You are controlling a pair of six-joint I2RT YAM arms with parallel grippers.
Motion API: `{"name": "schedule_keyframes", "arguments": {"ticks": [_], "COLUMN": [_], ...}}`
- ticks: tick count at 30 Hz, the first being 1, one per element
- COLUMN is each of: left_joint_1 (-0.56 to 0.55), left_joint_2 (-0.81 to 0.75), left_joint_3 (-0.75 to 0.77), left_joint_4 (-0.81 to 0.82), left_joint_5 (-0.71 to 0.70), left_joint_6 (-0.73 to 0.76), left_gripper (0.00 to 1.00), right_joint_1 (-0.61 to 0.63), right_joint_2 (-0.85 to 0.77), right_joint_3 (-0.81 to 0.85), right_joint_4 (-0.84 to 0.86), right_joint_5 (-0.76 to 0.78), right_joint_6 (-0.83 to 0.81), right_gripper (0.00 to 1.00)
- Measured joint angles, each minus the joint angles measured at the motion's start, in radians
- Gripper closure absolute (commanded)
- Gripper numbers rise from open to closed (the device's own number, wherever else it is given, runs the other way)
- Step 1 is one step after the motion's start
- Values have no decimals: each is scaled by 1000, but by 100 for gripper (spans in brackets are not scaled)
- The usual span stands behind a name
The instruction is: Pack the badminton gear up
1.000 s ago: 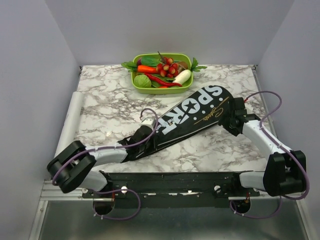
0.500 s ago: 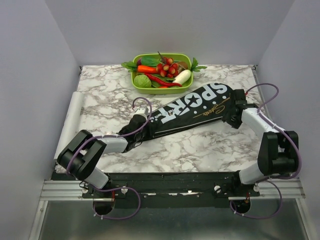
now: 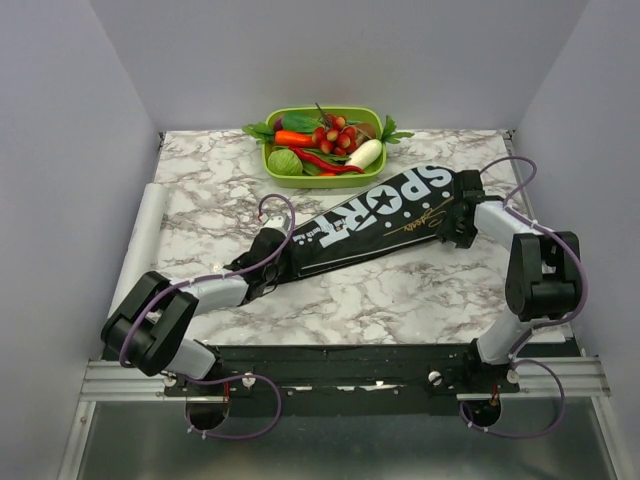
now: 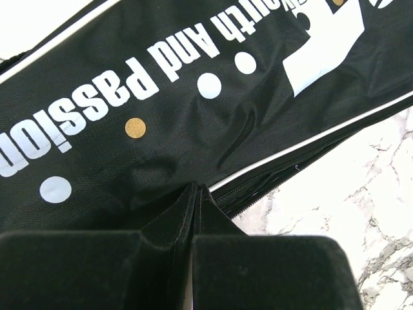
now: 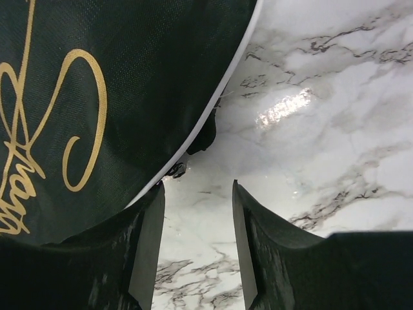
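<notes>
From their bases at the near edge of the white-and-grey marbled tabletop, the two arms reach towards opposite ends of the long black racket-shaped fabric bag. The bag lies flat on the tabletop at a slant, with its narrow handle end nearer and to the left and its broad rounded end farther and to the right. The left hand sits at the narrow end, its fingers pressed together on a raised fold of the bag's black cloth. In the left wrist view that fold stands up as a thin ridge between the two black pads. Just beyond it run a black zip, a line of white piping, and white lettering with white and gold dots. The right hand is at the broad end with its fingers parted to a middling width. The right wrist view shows only bare marble between them, and the bag's white-piped edge lies over or against the finger on the left of that view; which of the two cannot be told. Gold script marks the cloth above that finger. "SPORT" runs in big white letters along the bag's top face. Farther back, close to the bag's far side, stands a green oblong plastic tray filled with toy vegetables. A white roll lies along the tabletop's left edge.
</notes>
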Motion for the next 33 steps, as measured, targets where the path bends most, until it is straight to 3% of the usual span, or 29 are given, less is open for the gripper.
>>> {"name": "schedule_keyframes", "arguments": {"ticks": [11, 19, 24, 33], "left_joint_1": [2, 3, 8, 8], "left_joint_2": [-14, -72, -113, -188], "left_joint_3": [0, -8, -19, -56], "left_joint_4": [-26, -76, -91, -105], "left_joint_5": [0, -1, 0, 0], "left_joint_6": [10, 32, 37, 45], "left_gripper": [95, 95, 95, 94], "right_joint_1": [0, 0, -2, -8], "right_joint_2": [76, 126, 145, 166], "right_joint_3": [39, 111, 136, 163], "right_joint_4": [16, 6, -2, -5], "right_joint_5": [-40, -51, -74, -189], "right_joint_6": [-60, -102, -164, -277], "right_gripper": [66, 65, 59, 59]}}
